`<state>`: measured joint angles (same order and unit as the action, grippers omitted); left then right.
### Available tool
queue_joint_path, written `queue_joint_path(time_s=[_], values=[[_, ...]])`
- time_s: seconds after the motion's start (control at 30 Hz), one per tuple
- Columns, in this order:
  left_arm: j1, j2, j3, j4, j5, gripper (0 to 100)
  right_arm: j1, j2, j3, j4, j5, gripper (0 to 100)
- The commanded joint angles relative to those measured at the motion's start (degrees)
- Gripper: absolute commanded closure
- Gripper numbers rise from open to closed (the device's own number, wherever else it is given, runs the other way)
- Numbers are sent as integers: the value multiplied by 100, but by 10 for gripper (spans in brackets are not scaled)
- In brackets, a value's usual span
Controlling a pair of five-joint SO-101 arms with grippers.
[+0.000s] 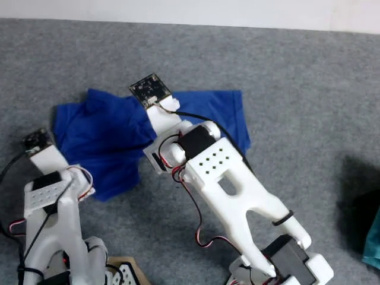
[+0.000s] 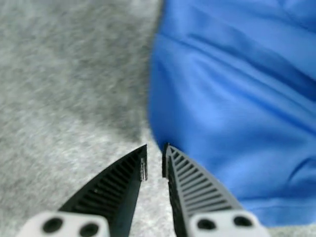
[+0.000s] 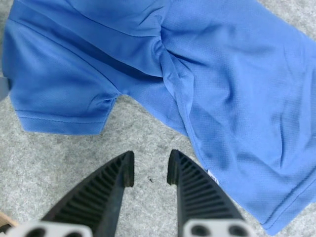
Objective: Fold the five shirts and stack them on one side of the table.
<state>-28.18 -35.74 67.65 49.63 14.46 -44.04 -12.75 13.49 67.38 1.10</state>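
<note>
From above, two white arms (image 1: 237, 190) stand nearest; past them a blue shirt (image 1: 101, 136) lies rumpled on the grey table (image 1: 297, 77).

Left wrist view: the left claw (image 2: 154, 160) is empty, its tips a narrow gap apart, with the shirt's edge just beside them.

Right wrist view: the right claw (image 3: 149, 168) gapes wider over bare table, sleeve and hem just ahead.

The cloth looks light, limp and slick, so pinch a stitched hem corner.

free: grey mat (image 1: 297, 77) past blue shirt (image 1: 107, 136) | blocked: right arm (image 1: 225, 172) across shirt's middle | teal cloth (image 1: 373, 237) at edge
</note>
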Motion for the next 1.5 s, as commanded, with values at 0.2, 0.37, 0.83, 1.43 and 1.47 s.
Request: queue_joint_path(time_s=[0.2,0.37,0.83,1.43,1.47], values=[[268,-75,-22,-97,-18,923,101,-251,-13,-92,-26,872],[268,-119,-57,-352,-9,989,101,-251,75,-110,-26,872],[224,-127,-110,-123,0,922,92,-251,127,-119,-26,872],[145,-75,215,-589,-18,815,84,-251,136,-119,-18,872],[198,-75,215,-747,-18,838,84,-251,136,-119,-18,872]])
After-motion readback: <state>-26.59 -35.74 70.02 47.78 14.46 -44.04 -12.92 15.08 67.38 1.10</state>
